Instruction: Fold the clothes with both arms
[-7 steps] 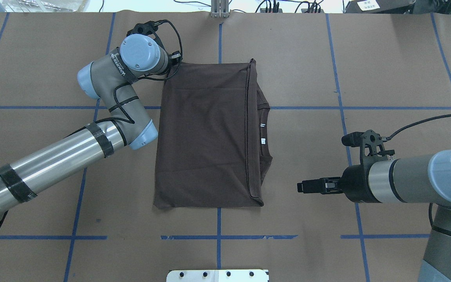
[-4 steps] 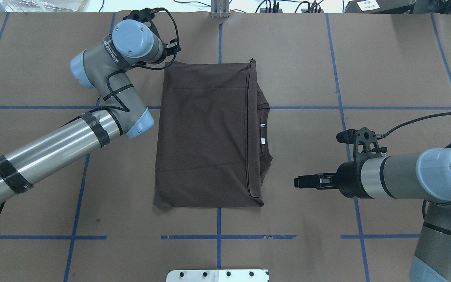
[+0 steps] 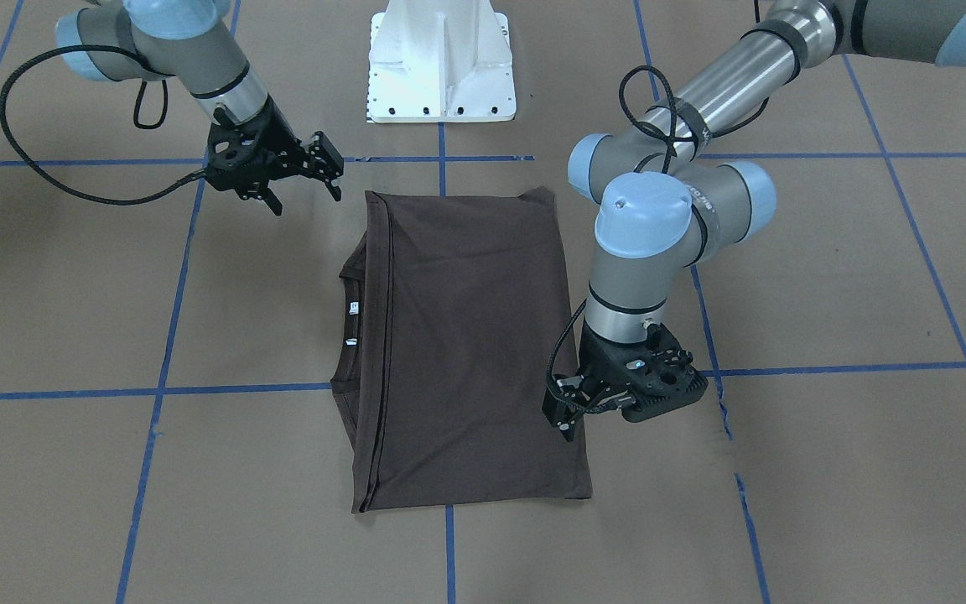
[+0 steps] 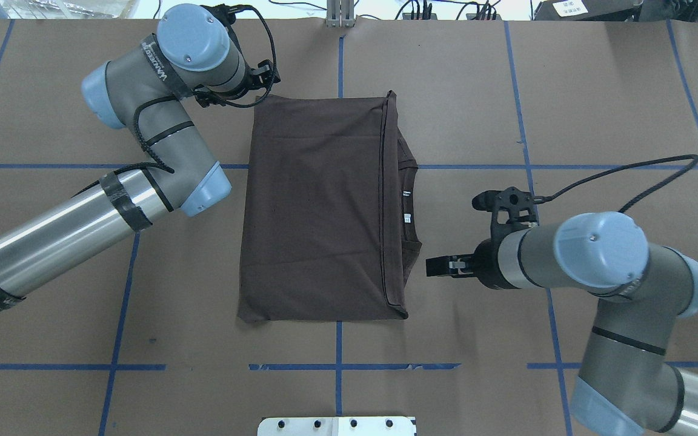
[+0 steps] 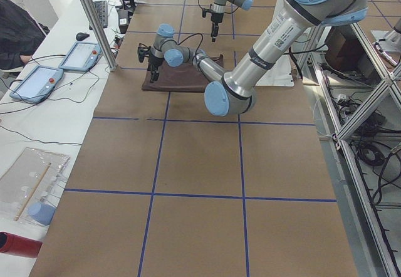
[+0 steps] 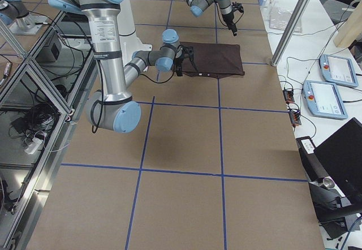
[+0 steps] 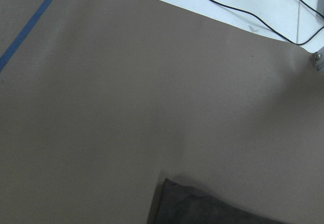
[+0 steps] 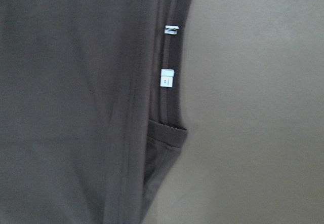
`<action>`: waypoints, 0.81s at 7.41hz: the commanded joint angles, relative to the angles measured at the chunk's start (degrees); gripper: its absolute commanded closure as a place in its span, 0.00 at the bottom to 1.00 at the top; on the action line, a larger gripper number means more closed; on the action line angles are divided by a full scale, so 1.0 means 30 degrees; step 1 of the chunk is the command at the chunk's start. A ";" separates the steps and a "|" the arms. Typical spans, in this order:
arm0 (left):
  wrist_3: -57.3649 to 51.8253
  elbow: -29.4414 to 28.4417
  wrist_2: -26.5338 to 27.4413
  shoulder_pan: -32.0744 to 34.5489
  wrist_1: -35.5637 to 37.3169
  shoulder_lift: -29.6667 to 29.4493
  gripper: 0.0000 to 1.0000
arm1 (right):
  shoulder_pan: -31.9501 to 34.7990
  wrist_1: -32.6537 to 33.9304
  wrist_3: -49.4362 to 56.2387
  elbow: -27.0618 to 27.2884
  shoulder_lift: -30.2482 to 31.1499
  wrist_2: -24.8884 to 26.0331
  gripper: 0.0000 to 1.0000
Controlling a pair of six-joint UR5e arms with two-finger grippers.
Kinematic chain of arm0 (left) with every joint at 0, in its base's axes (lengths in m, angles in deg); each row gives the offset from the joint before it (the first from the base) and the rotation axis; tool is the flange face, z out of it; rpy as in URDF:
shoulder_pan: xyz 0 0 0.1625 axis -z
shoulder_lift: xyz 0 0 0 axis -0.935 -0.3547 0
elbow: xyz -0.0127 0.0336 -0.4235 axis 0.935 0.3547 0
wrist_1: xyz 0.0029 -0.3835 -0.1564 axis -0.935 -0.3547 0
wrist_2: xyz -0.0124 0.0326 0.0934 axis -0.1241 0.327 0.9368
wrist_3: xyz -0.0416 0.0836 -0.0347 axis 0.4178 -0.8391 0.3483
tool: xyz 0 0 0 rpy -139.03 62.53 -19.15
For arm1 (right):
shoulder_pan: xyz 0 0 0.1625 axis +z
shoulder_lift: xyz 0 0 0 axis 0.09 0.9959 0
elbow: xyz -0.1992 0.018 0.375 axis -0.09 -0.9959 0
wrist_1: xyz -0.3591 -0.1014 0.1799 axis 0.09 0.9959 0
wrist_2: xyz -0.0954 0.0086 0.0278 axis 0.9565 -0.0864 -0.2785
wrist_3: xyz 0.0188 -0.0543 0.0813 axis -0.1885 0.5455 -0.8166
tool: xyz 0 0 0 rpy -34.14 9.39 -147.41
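Note:
The dark brown T-shirt lies folded into a flat rectangle mid-table, its collar and white neck tags showing along the right edge. My left gripper hovers just off the shirt's far left corner and looks open, with nothing in it; the overhead view hides it under the wrist. That corner shows at the bottom of the left wrist view. My right gripper points at the collar side, a short gap from the cloth, and looks open and empty.
The white pedestal base stands at the robot's edge of the brown paper table, which is gridded with blue tape. Cables run along the far edge. A side table with tablets lies beyond it.
The left wrist has drawn back toward the far left, off the shirt's corner. The right gripper has moved left and a bit farther, closer to the collar edge. The shirt has not moved.

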 commanded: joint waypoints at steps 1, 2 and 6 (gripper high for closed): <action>-0.0593 0.4067 -0.0394 -0.0101 0.0924 0.2489 0.00 | -0.0608 0.3449 0.0417 -0.1965 -0.3351 0.0331 0.00; -0.0593 0.4461 -0.0394 -0.0130 0.0953 0.2733 0.00 | -0.0960 0.3634 0.0504 -0.2464 -0.3648 0.0419 0.00; -0.0593 0.4465 -0.0423 -0.0189 0.0895 0.2794 0.00 | -0.2046 0.6974 0.0769 -0.3610 -0.5117 0.0479 0.00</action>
